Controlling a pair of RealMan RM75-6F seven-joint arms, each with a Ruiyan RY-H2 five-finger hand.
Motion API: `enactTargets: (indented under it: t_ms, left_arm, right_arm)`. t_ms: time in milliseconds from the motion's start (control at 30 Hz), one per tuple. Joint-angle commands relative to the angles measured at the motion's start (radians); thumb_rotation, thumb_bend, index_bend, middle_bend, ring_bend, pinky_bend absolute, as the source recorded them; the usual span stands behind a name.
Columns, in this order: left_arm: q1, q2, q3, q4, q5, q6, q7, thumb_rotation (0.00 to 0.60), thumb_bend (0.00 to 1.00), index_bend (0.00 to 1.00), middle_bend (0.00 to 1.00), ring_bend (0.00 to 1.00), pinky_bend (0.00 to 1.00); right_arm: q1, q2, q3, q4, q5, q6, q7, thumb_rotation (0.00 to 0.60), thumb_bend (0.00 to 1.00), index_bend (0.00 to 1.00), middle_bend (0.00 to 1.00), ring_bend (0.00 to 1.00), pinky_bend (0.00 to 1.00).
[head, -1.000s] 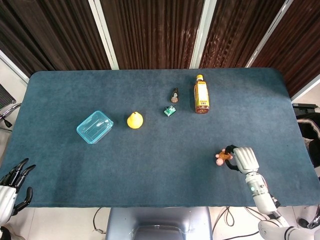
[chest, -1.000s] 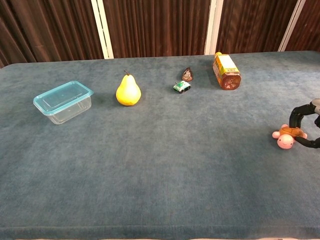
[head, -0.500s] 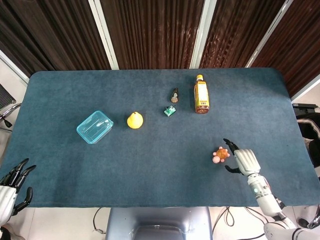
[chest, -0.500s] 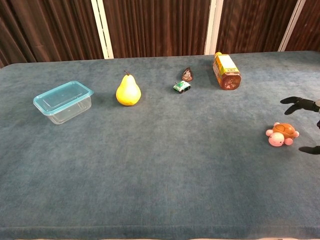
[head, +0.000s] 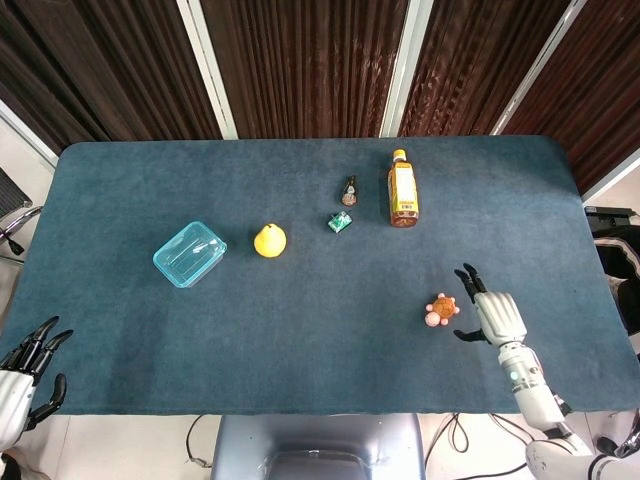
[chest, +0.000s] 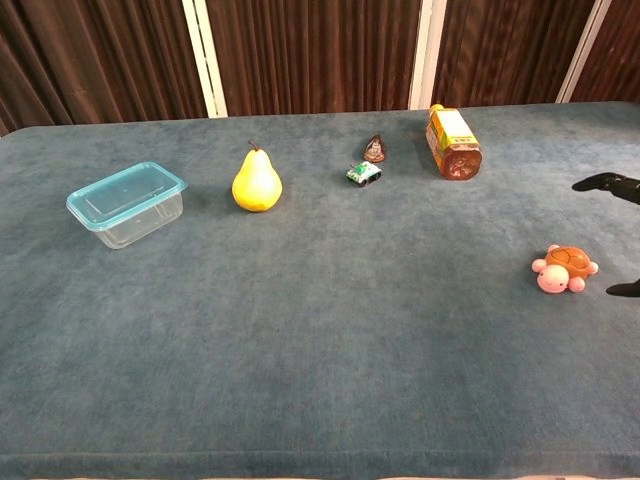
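A small pink and orange turtle toy (head: 439, 310) (chest: 564, 269) lies on the blue table near the right front. My right hand (head: 494, 314) is just to its right, open, with dark fingertips (chest: 606, 183) spread and apart from the toy. My left hand (head: 24, 372) hangs open off the table's front left corner, holding nothing; the chest view does not show it.
A clear teal-rimmed box (head: 189, 253) (chest: 128, 203), a yellow pear (head: 269, 241) (chest: 256, 182), a small green toy car (head: 340, 222) (chest: 364, 173), a small dark cone-shaped item (head: 349, 190) and a lying amber bottle (head: 403, 192) (chest: 453, 141) sit across the table's far half.
My right hand let go of the turtle toy, spread its fingers and drew back to the right. The toy now lies on the table. The left hand stayed put.
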Motion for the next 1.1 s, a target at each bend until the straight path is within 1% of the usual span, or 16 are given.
enactTargets:
  t_ms: [33,100,133,233,400,667,733,833,867,933,1000,1067,1100]
  left_arm:
    - [0.001,0.0,0.001,0.002,0.0,0.001,-0.003,0.6,0.59,0.16,0.02,0.13,0.35]
    - [0.002,0.0,0.001,0.004,0.001,0.003,-0.004,0.6,0.59,0.16,0.02,0.13,0.35]
    - [0.002,0.0,0.0,0.004,0.001,0.003,-0.004,0.6,0.59,0.16,0.02,0.13,0.35]
    - [0.002,0.001,0.001,0.004,0.001,0.003,-0.007,0.6,0.59,0.16,0.02,0.13,0.35]
    - [0.002,0.002,0.0,0.004,0.0,0.004,-0.01,0.6,0.59,0.16,0.02,0.13,0.35]
    - [0.003,0.001,0.001,0.006,0.001,0.005,-0.011,0.6,0.59,0.16,0.02,0.13,0.35]
    - [0.004,0.002,0.001,0.006,0.002,0.006,-0.012,0.6,0.59,0.16,0.02,0.13,0.35]
    - [0.005,0.0,0.001,0.009,0.001,0.009,-0.014,0.6,0.59,0.16,0.02,0.13,0.35]
    - [0.005,0.0,0.0,0.01,0.002,0.01,-0.015,0.6,0.59,0.16,0.02,0.13,0.35]
    - [0.006,0.0,0.001,0.011,0.002,0.01,-0.015,0.6,0.59,0.16,0.02,0.13,0.35]
    - [0.006,0.001,0.001,0.009,0.002,0.011,-0.015,0.6,0.59,0.16,0.02,0.13,0.35]
    - [0.007,0.001,0.001,0.008,0.001,0.011,-0.016,0.6,0.59,0.16,0.02,0.13,0.35]
    - [0.007,0.002,0.001,0.008,0.001,0.012,-0.017,0.6,0.59,0.16,0.02,0.13,0.35]
  right_arm:
    - [0.007,-0.01,0.007,0.009,-0.003,-0.005,0.03,0.6,0.15,0.22,0.17,0.95,0.88]
    - [0.012,-0.024,0.007,0.028,-0.012,-0.005,0.05,0.6,0.22,0.32,0.23,0.96,0.89]
    - [0.013,-0.03,0.007,0.035,-0.015,-0.006,0.059,0.6,0.26,0.35,0.25,0.97,0.9]
    - [0.019,-0.048,0.007,0.059,-0.024,-0.008,0.088,0.6,0.31,0.41,0.3,0.98,0.91]
    - [0.027,-0.073,0.006,0.097,-0.028,-0.016,0.104,0.6,0.32,0.47,0.35,0.99,0.92]
    - [0.037,-0.084,-0.003,0.111,-0.014,-0.052,0.082,0.6,0.32,0.49,0.36,0.99,0.92]
    - [0.036,-0.089,-0.003,0.117,-0.015,-0.045,0.077,0.6,0.33,0.51,0.38,1.0,0.92]
    - [0.032,-0.102,-0.002,0.131,-0.021,-0.023,0.071,0.6,0.37,0.6,0.46,1.0,0.94]
    - [0.03,-0.106,-0.001,0.136,-0.024,-0.016,0.071,0.6,0.41,0.63,0.49,1.0,0.95]
    - [0.028,-0.115,-0.001,0.148,-0.03,-0.001,0.074,0.6,0.59,0.7,0.55,1.0,0.96]
    - [0.025,-0.124,-0.001,0.163,-0.037,0.014,0.077,0.6,0.85,0.77,0.61,1.0,0.98]
    - [0.022,-0.132,0.0,0.174,-0.039,0.024,0.082,0.6,0.97,0.83,0.66,1.0,0.99]
    - [0.021,-0.137,0.002,0.183,-0.041,0.031,0.085,0.6,1.0,0.85,0.69,1.0,1.0]
